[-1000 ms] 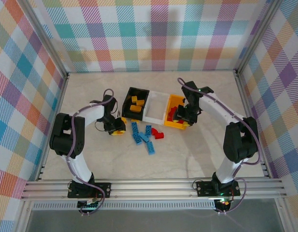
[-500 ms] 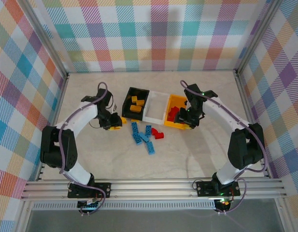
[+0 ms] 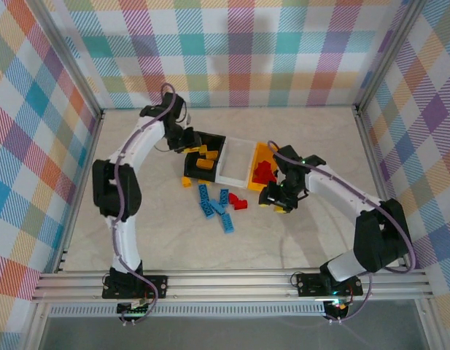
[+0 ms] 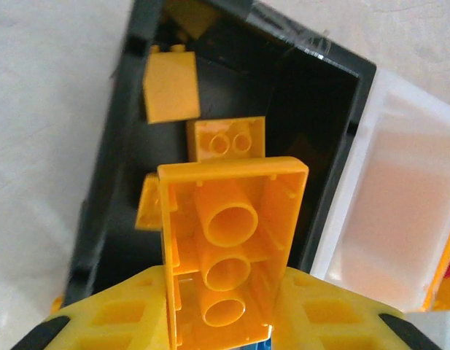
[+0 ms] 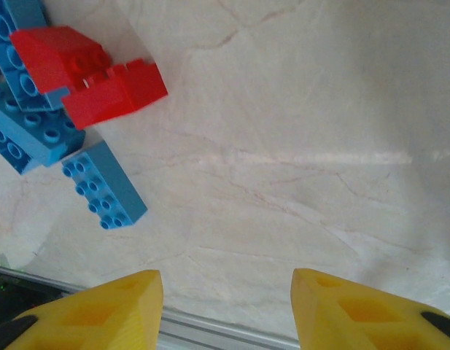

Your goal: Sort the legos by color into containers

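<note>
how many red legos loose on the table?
2. One red brick sits beside the blue bricks; the other red brick is right next to it. The right arm may hide more.

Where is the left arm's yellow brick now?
In the left wrist view, the yellow brick sits between the left fingers, over the black bin beside the white bin.

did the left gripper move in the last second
Yes. The left gripper went from the table by the near left corner of the black bin to above its far end, shut on a yellow brick.
</note>
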